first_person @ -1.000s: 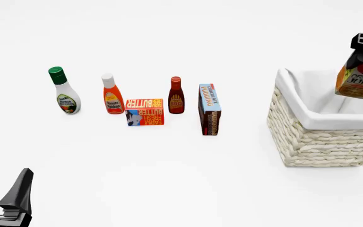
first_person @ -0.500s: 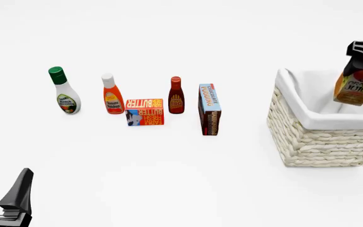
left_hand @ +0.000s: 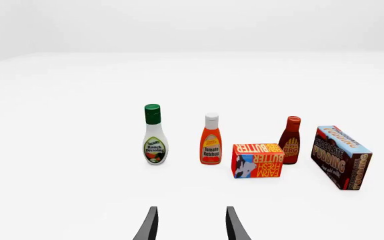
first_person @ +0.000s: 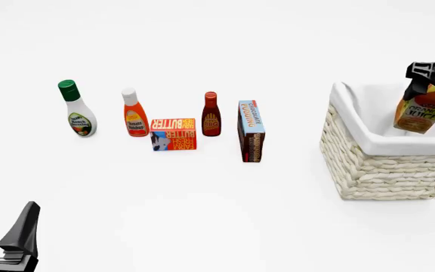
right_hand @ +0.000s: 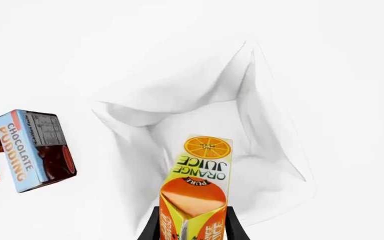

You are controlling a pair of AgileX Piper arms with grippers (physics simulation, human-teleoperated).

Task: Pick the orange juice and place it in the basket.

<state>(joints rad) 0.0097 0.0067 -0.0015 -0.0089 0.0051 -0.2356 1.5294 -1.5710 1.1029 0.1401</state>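
The orange juice (first_person: 423, 109) is pinched (tilted) in the right gripper (first_person: 431, 76) jaws above the basket (first_person: 369, 164). Only lowering it into the basket and release are left. The left gripper (left_hand: 190, 225) jaws are spread.

Light: very bright and even everywhere.
Shadows: almost none on the plain white table (first_person: 202, 215).
Sharpness: clear, no blur.

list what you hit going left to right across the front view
left gripper → ranch dressing bottle → ketchup bottle → butter box → BBQ sauce bottle → chocolate pudding box → basket → orange juice, held over the basket by the right gripper
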